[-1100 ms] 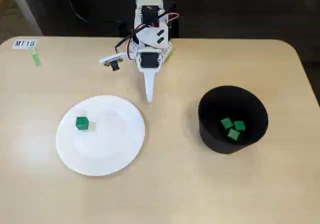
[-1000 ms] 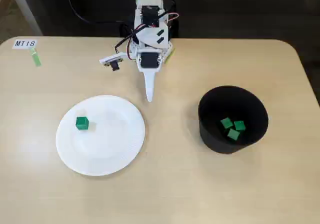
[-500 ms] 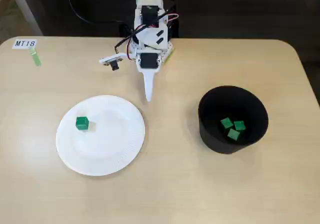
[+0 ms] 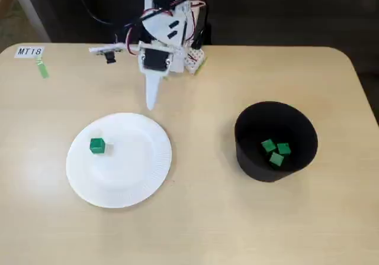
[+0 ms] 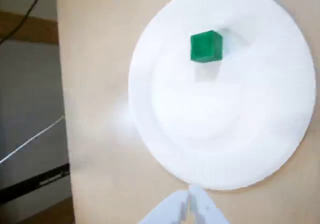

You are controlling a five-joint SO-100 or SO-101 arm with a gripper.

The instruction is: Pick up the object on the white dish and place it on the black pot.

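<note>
Green cube (image 4: 97, 145) sits on the white dish (image 4: 139, 182), at about 10 o'clock of the plate's centre in the fixed view, inside the ribbed rim. Cube has no long axis; its faces are turned slightly off square to the table edges. In the wrist view the cube (image 5: 206, 46) lies toward 12 o'clock on the dish (image 5: 250, 154).

Gripper (image 4: 151, 101) hangs just beyond the dish's 12 o'clock rim in the fixed view, apart from the cube, its fingers pressed together to a single point, holding nothing. In the wrist view the fingertips (image 5: 189, 200) meet at the bottom edge, blurred and cut off.

Black pot (image 4: 246, 152) stands at 3 o'clock of the dish, well apart, with three green cubes (image 4: 276, 152) inside.

White label (image 4: 29, 51) at the table's far left corner reads "MT18"; a green strip (image 4: 42, 69) lies beside it.
</note>
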